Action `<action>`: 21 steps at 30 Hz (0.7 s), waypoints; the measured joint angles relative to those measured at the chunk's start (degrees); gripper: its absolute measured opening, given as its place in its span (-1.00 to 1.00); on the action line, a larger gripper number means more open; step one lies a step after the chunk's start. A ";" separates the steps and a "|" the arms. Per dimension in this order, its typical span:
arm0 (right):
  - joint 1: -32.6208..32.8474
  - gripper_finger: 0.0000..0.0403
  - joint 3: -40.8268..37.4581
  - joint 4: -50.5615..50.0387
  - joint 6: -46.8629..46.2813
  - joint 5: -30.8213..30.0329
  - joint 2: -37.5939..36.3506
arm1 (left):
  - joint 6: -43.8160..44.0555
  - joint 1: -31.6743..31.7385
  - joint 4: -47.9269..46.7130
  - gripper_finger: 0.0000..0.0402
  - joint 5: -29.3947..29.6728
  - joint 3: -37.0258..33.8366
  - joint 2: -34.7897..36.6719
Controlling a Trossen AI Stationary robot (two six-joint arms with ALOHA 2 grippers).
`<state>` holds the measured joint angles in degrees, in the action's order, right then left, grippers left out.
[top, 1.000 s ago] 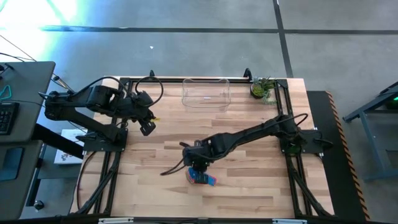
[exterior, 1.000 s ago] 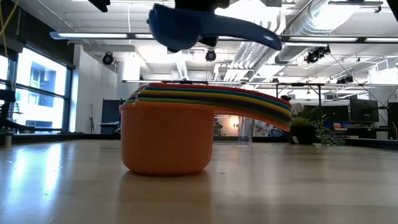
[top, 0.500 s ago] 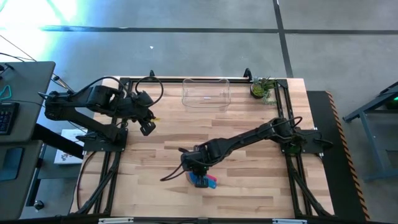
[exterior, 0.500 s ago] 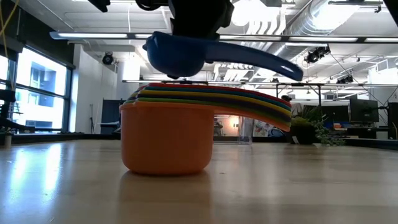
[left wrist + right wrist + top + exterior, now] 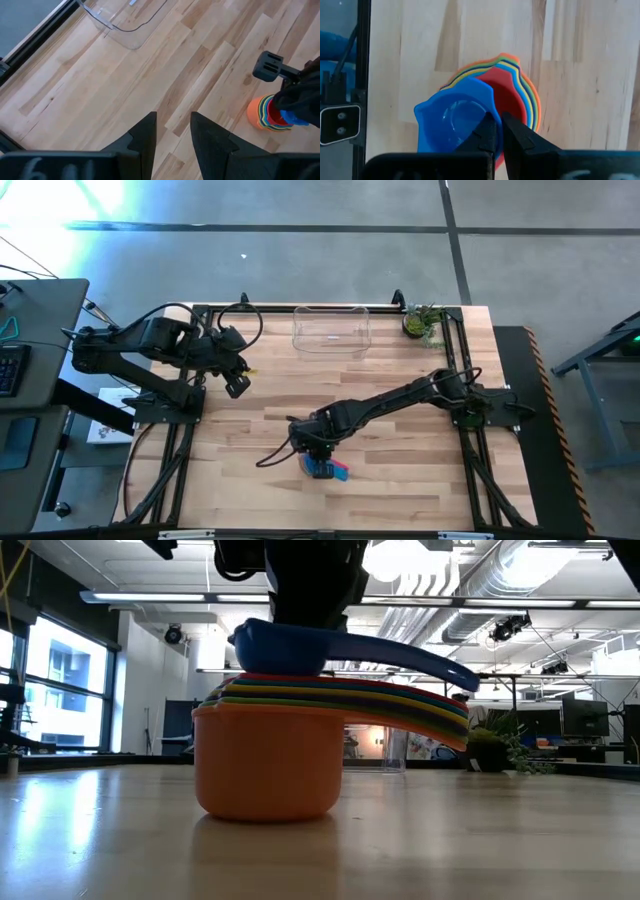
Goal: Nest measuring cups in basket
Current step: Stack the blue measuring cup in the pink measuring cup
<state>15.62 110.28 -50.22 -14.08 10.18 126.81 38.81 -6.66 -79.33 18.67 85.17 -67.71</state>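
The left gripper [image 5: 237,384] hangs above the left part of the light wooden worktop [image 5: 400,480], near its left edge and towards the far side, with its two dark fingers [image 5: 145,140] spread apart and nothing between them.

Further right, at the middle of the far edge, stands the clear rectangular plastic basket [image 5: 331,329] with rounded corners; no cup shows inside it.

Near the middle of the worktop, towards its near edge, sits a nested stack of coloured plastic measuring cups [image 5: 270,765], orange on the outside, with yellow, green and red rims layered above it and their flat handles fanned out to one side. The right gripper [image 5: 318,448] is down over this stack, its jaws pinching the rim of a blue plastic measuring cup [image 5: 290,644]. In the low view that blue cup rests on top of the stack, its long handle reaching out over the other handles.

At the far right corner stands a small green potted plant [image 5: 424,321].
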 joint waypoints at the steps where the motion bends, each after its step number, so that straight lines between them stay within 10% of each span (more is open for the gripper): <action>1: 0.00 -0.99 0.00 0.12 0.04 0.00 0.02 | 0.00 0.00 0.00 -0.45 0.01 0.00 0.01; 21: -0.21 -0.79 0.00 1.62 1.11 -0.71 -0.03 | 0.00 0.00 0.00 -0.45 0.01 0.00 0.01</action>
<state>15.41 110.28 -48.60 -12.97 9.47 126.78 38.81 -6.66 -79.33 18.68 85.17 -67.70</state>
